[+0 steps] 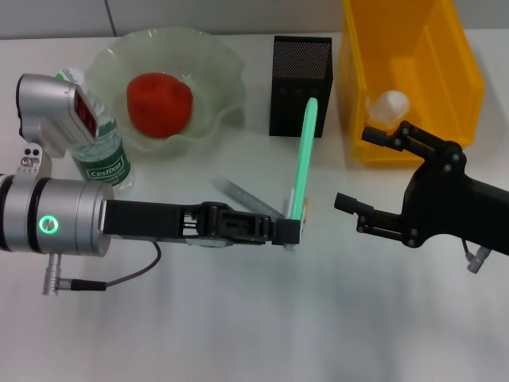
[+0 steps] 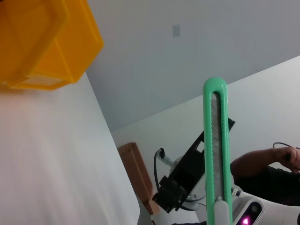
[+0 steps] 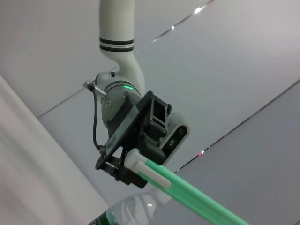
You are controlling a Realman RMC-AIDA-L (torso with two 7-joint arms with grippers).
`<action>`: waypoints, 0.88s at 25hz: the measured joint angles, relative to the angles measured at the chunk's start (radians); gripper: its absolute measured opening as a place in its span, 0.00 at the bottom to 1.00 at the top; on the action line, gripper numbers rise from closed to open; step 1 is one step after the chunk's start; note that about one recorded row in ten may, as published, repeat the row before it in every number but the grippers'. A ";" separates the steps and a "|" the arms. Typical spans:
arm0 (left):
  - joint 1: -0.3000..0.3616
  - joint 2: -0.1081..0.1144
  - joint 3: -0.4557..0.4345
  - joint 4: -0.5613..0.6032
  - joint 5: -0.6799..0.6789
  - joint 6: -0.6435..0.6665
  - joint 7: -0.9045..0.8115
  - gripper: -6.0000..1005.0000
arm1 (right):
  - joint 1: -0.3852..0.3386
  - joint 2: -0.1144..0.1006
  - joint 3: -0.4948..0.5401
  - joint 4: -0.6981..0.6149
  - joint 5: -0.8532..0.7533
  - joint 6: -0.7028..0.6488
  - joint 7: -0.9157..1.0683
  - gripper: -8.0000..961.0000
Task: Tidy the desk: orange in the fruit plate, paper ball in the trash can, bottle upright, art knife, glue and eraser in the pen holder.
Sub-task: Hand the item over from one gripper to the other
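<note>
A white tabletop [image 1: 238,334] under plain grey walls. The left gripper [image 1: 288,232] has its fingers closed on one end of the green art knife [image 1: 302,159], near the middle of the table; the knife stands tilted, its free end rising toward the black mesh pen holder [image 1: 301,83] at the far edge. The wrist views show the same clamp low on the handle, most of the knife's length free. Beside the clamp lies a clear tube-like item [image 1: 238,193] — glue, probably, though I cannot be sure.

The right gripper [image 1: 362,171] hovers toward the right edge with its fingers spread and empty, before the yellow bin [image 1: 461,72] holding the paper ball [image 1: 390,104]. The orange [image 1: 159,103] sits in the fruit plate [image 1: 215,56] in the far-left corner; the bottle [image 1: 99,151] stands beside it.

Risk — gripped only at the end, the knife could pivot or slip, and its tip may catch the holder's rim and tip it over.
</note>
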 joint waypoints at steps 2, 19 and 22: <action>0.003 -0.004 0.000 0.000 0.000 0.005 0.002 0.19 | 0.001 0.000 0.001 0.010 0.000 -0.009 -0.040 0.82; 0.012 -0.014 0.002 -0.008 0.002 0.003 -0.047 0.19 | 0.026 0.002 -0.004 0.046 -0.007 -0.008 -0.274 0.82; 0.010 -0.012 0.002 -0.008 0.003 0.005 -0.063 0.19 | 0.030 0.004 -0.006 0.054 -0.008 0.001 -0.331 0.82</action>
